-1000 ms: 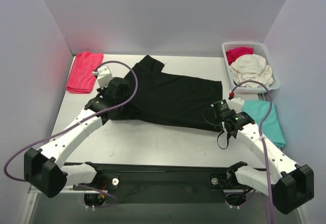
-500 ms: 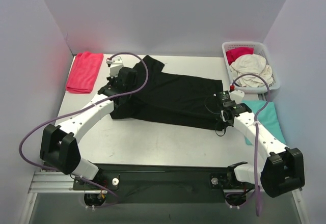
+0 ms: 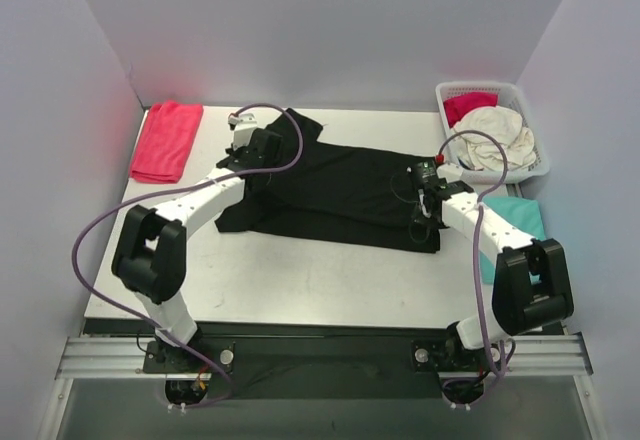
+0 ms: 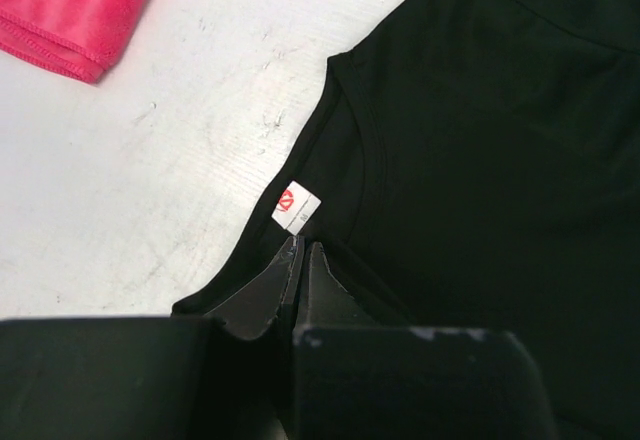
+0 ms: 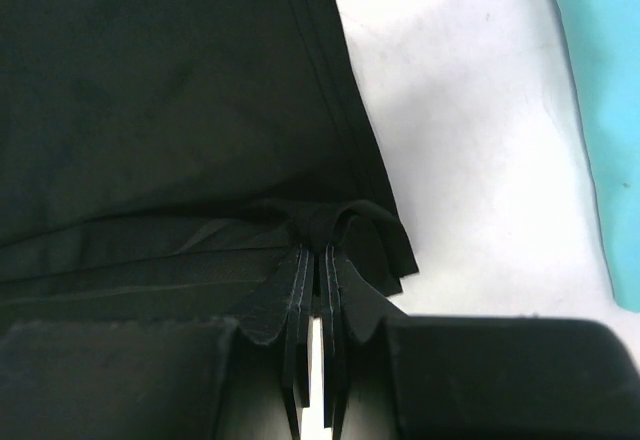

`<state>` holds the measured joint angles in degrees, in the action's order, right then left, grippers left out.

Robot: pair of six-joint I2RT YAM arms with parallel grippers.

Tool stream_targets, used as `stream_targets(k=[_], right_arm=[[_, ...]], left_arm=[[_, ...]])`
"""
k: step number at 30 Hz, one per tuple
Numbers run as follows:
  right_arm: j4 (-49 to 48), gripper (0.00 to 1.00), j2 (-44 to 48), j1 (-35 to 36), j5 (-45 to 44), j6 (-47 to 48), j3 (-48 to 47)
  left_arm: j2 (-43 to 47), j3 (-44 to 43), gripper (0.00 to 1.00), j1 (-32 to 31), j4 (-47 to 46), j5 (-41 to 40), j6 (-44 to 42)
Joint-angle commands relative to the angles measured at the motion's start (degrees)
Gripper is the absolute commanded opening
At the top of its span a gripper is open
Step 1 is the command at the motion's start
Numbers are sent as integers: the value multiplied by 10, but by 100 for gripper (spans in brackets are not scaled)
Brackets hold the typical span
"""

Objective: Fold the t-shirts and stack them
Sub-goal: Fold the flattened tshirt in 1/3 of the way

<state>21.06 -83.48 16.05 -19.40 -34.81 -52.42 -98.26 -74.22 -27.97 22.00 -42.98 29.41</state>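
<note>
From above, your left gripper sits on the left part of the black shirt, which lies spread across the middle of the table. Your right gripper sits on that shirt's right edge. A pink shirt lies folded well out to the left of the left gripper. A teal shirt lies flat just to the right of the right gripper. Beyond the right gripper stands a basket holding a cream shirt and a red shirt.

In the left wrist view, your left gripper is pinched tight, its tips pressed together on the neckline of the black shirt. The white label lies just ahead of the tips, almost touching them. Black cloth fills the space ahead and to the right. Bare table lies to the left, and the pink shirt is far ahead on the left.

In the right wrist view, your right gripper is clamped narrow on a bunched fold of hem. The cloth arches up over the tips. The rest of the black shirt stretches ahead and to the left. Its stitched edge runs straight away from the tips. To the right is bare table, then the teal shirt, apart from the black one.
</note>
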Motion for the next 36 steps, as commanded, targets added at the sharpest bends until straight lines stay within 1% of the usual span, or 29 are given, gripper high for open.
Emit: stream_targets(k=[1,5,6,7,8,10,11,12,14,15,16,17,18,20,22,26,27,29,30,33,36], right_arm=[[3,0,-28,-8,-11,5,-40],[4,0,-67,-19,-13,3,-72],[5,1,-74,-23,-14,1,-82],[5,4,-87,-24,-17,-1,-86],[6,19,-95,-27,-19,-3,-90],[7,39,-114,-32,-22,-9,-101],[9,52,-119,-32,-31,-13,-106],[10,56,-121,-31,-34,-18,-108],[12,62,-128,-32,-35,-22,-114],[13,62,-127,-31,-35,-24,-114],[14,62,-123,-30,-35,-22,-115],[14,62,-121,-27,-35,-22,-113],[16,62,-115,-26,-38,-22,-111],[17,62,-100,-19,-39,-18,-101],[18,62,-82,-14,-40,-18,-92],[20,62,-63,19,-34,-15,-73],[22,62,-63,27,-35,-16,-68],[25,62,-58,44,-34,-18,-63],[26,62,-58,55,-30,-23,-60],[26,62,-64,68,-7,-31,-49],[21,62,-79,75,11,-30,-43]], left_arm=[[-33,-44,0,12,-28,4,2],[-76,-78,0,20,-28,14,7],[-91,-95,0,23,-29,15,8],[-98,-102,0,26,-31,16,7],[-105,-113,0,27,-31,16,6],[-127,-142,0,28,-36,11,7],[-133,-149,3,29,-42,10,2],[-145,-157,8,30,-55,11,2],[-153,-171,26,29,-86,17,-8],[-158,-174,33,29,-116,20,-17],[-160,-175,38,29,-132,25,-24],[-163,-180,47,29,-143,39,-32],[-167,-184,51,29,-150,41,-44],[-170,-193,64,28,-144,37,-55],[-163,-187,66,28,-128,27,-56],[-114,-124,67,28,-86,26,-24],[-92,-88,67,28,-62,26,1],[-68,-46,66,28,-44,42,25],[-47,-4,66,28,-35,49,45],[-13,79,65,26,-33,61,70],[-1,112,64,26,-30,53,74]])
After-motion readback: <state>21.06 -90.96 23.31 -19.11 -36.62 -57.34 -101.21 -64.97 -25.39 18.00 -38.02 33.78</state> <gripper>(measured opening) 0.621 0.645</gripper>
